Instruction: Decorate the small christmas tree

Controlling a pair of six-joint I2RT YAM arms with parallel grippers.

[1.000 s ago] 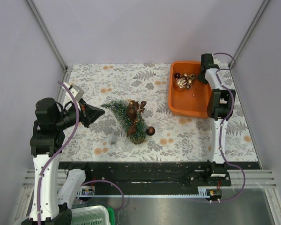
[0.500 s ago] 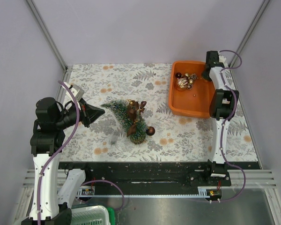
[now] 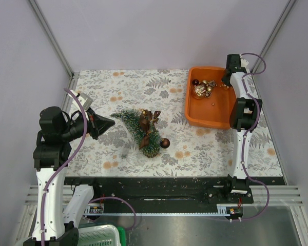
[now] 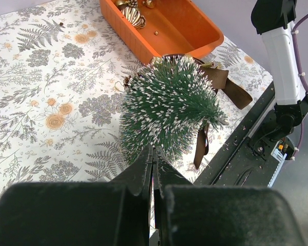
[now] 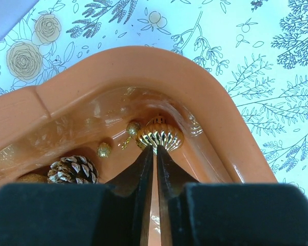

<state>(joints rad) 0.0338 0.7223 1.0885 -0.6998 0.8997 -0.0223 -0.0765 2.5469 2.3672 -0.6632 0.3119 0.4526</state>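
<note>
left fingers (image 4: 140, 173) pressed together, empty | small christmas tree (image 4: 167, 110) lay just ahead of their tips | right fingers (image 5: 137, 171) nearly together, tips at gold bauble (image 5: 160, 137) in orange tray (image 5: 231, 134), grip unclear

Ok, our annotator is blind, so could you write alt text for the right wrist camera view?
The right gripper, fingers almost together, points into a corner of the orange tray, tips at a ribbed gold ornament. A pine cone and small gold beads lie nearby; floral tablecloth shows beyond the rim.
</note>
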